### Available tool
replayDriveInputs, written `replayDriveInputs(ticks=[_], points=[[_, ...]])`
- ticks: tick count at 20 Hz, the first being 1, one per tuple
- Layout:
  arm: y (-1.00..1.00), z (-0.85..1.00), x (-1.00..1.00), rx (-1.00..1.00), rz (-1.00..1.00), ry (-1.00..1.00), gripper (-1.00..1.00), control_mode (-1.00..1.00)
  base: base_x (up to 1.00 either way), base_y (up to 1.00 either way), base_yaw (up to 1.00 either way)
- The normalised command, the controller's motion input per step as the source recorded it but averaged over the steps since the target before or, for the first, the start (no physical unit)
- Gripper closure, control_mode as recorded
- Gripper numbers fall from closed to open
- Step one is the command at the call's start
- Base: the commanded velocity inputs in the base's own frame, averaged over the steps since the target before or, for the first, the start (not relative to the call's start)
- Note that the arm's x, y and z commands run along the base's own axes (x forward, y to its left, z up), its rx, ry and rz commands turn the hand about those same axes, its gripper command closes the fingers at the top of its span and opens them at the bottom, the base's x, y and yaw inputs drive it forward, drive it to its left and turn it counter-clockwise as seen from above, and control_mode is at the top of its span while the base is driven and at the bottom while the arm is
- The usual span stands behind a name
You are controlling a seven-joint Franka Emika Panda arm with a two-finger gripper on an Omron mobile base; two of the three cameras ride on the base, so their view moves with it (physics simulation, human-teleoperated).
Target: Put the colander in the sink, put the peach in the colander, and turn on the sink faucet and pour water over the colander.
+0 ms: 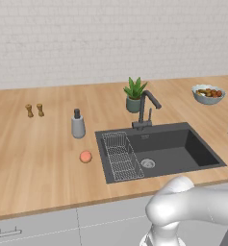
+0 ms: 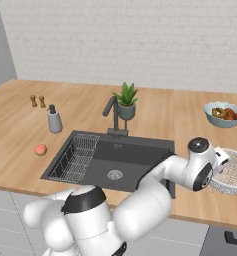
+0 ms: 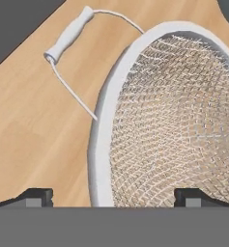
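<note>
Gripper (image 3: 113, 197) wide open, holding nothing — colander (image 2: 233, 174) sits on the counter (image 2: 190, 120) right of the sink (image 2: 135, 160), its rim straddled by the fingertips (handle on the sink side).

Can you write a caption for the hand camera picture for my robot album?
Open gripper poised over the rim of the mesh colander on the wooden counter.
</note>
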Motion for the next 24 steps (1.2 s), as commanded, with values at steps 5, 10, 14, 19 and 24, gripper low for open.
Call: replayDriveInputs(ticks=[5, 10, 14, 19, 24], points=[[-0.06, -0.16, 0.05, 0.00, 0.04, 0.00, -1.00, -1.00, 0.00, 0.00, 0.00], [-0.09, -0.05, 0.09, 0.00, 0.07, 0.00, -1.00, -1.00, 0.00, 0.00, 0.00], [-0.08, 0.00, 0.09, 0.00, 0.08, 0.00, -1.00, -1.00, 0.00, 0.00, 0.00], [-0.06, -0.01, 0.07, 0.00, 0.02, 0.00, -1.00, -1.00, 0.00, 0.00, 0.00], [-0.01, -0.11, 0.00, 0.00, 0.00, 0.00, 1.00, -1.00, 0.00, 0.00, 0.00]])
